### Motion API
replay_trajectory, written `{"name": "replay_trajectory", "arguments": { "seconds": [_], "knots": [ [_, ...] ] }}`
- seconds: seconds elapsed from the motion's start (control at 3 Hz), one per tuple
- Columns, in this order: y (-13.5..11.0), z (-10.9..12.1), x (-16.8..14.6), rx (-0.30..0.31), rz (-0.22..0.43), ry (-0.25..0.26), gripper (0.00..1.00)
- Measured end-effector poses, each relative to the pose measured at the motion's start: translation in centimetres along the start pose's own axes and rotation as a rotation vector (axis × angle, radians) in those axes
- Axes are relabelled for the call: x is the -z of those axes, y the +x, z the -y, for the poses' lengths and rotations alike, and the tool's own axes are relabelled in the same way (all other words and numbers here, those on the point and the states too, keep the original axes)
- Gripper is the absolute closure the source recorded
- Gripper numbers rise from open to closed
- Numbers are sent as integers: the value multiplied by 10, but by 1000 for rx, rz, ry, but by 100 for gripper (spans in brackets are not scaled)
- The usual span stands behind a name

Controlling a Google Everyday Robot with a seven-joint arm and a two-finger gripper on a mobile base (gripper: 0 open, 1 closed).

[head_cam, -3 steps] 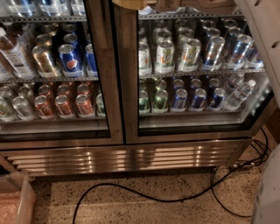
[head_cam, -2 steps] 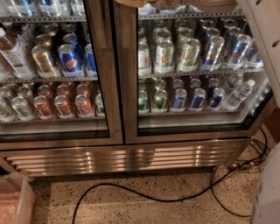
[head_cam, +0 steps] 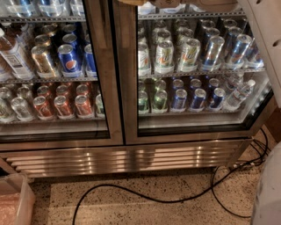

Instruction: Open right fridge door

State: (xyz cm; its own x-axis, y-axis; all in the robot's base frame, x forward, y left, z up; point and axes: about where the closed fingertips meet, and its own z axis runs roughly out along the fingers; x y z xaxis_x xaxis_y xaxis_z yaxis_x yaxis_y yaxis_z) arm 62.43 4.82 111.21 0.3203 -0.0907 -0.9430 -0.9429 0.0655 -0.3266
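The right fridge door (head_cam: 130, 110) is a glass panel in a brushed steel frame and stands shut, flush with the left door (head_cam: 102, 110). Green, silver and blue cans (head_cam: 189, 52) sit on its shelves behind the glass. The door's handle does not stand out from the frame in this view. My gripper (head_cam: 175, 3) shows only as a tan shape cut off by the top edge, in front of the right door's upper part. My white arm (head_cam: 263, 39) runs down the right side of the view.
A steel grille (head_cam: 127, 158) runs below both doors. A black cable (head_cam: 175, 200) loops over the speckled floor to the fridge's right corner. A clear plastic bin (head_cam: 15, 200) stands at the lower left. My white base (head_cam: 268, 193) fills the lower right.
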Motion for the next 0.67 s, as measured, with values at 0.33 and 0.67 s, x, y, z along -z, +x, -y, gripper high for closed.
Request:
{"name": "replay_trajectory", "arguments": {
  "seconds": [0.33,0.67],
  "knots": [
    [0,0,0,0,0,0,58],
    [0,0,0,0,0,0,36]
  ]
}}
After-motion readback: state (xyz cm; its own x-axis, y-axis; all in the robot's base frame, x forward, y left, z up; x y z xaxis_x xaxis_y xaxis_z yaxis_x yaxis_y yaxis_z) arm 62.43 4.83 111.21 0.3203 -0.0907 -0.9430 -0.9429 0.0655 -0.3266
